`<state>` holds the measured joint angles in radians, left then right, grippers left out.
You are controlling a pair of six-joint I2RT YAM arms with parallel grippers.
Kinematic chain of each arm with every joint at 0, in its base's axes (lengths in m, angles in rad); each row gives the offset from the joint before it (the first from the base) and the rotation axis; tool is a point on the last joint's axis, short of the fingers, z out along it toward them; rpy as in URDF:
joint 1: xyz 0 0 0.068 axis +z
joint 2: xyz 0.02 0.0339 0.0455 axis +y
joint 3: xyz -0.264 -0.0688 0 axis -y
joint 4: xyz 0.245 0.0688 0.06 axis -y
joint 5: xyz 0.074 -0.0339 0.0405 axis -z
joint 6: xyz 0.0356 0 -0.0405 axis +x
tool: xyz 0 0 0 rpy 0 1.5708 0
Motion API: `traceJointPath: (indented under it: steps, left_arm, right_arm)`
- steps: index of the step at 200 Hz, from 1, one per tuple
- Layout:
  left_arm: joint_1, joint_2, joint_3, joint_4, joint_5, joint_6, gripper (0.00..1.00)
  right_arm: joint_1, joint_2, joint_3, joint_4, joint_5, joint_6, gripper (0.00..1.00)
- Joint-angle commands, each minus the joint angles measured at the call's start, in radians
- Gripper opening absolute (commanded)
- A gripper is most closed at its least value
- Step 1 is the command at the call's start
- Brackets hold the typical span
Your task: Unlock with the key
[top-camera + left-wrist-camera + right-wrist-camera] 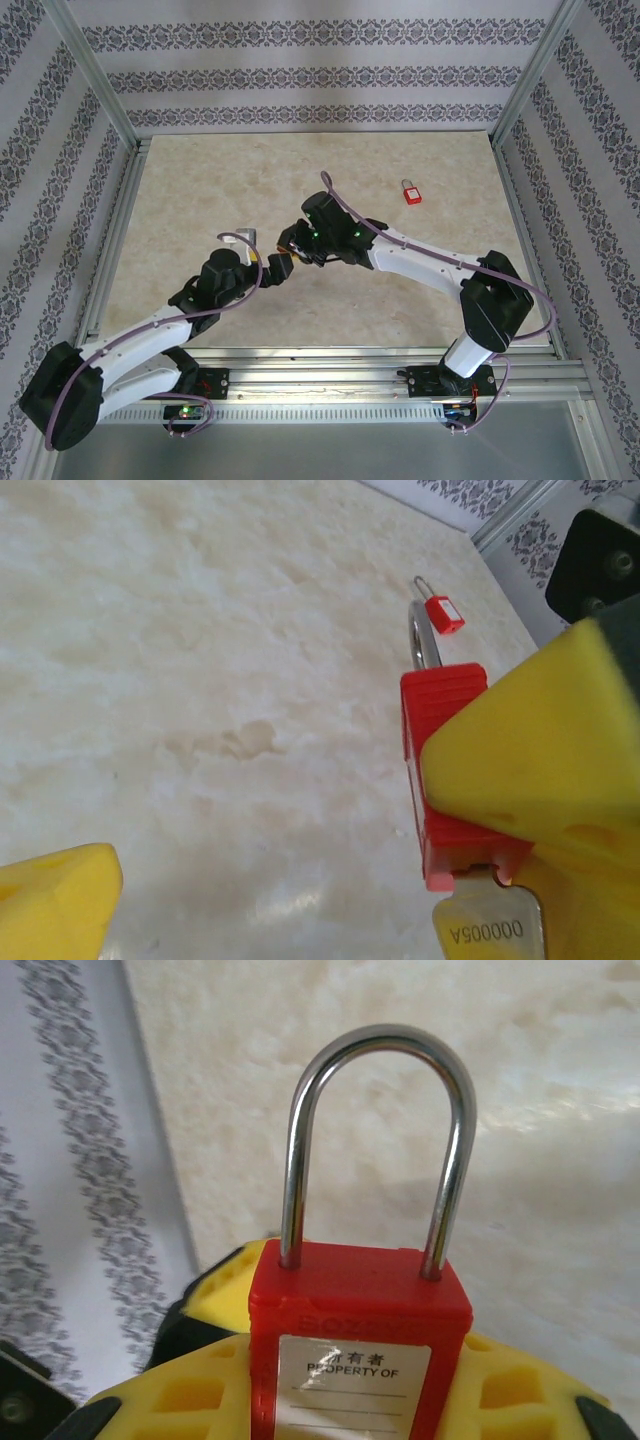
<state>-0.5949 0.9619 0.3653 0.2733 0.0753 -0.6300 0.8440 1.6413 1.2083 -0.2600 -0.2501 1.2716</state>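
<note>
we record: right pincer point(360, 1385) clamped on red padlock point(360, 1305), shackle legs both seated; left pincer point(300, 820) spread open beside its inserted key point(487, 930).

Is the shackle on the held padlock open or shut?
Shut: both legs of the shackle sit in the red padlock body.

The padlock point(355, 1310) was red with a silver shackle point(385, 1040); the fingers point(540, 740) yellow, the table point(200, 200) marbled beige, the walls point(300, 70) floral-striped.
</note>
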Motion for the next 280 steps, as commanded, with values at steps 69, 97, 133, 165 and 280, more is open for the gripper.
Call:
traceJointPath:
  steps: [69, 97, 133, 165, 280]
  left_arm:
    - [-0.006, -0.336, 0.085, -0.344, -0.114, -0.044, 1.0]
    - [-0.006, -0.342, 0.107, -0.371, -0.119, -0.03, 1.0]
    - [-0.006, -0.339, 0.114, -0.374, -0.121, -0.017, 1.0]
    - [-0.006, -0.347, 0.115, -0.389, -0.118, -0.014, 1.0]
    - [-0.006, -0.359, 0.107, -0.388, -0.095, -0.002, 1.0]
  right_arm:
    - [0.021, 0.151, -0.014, -0.494, 0.205, -0.226, 0.05]
    - [0.04, 0.214, 0.004, -0.536, 0.222, -0.225, 0.05]
    - [0.046, 0.261, -0.009, -0.526, 0.211, -0.212, 0.15]
    - [0.048, 0.251, -0.024, -0.505, 0.201, -0.2, 0.52]
    - [-0.015, 0.26, 0.028, -0.515, 0.216, -0.25, 0.6]
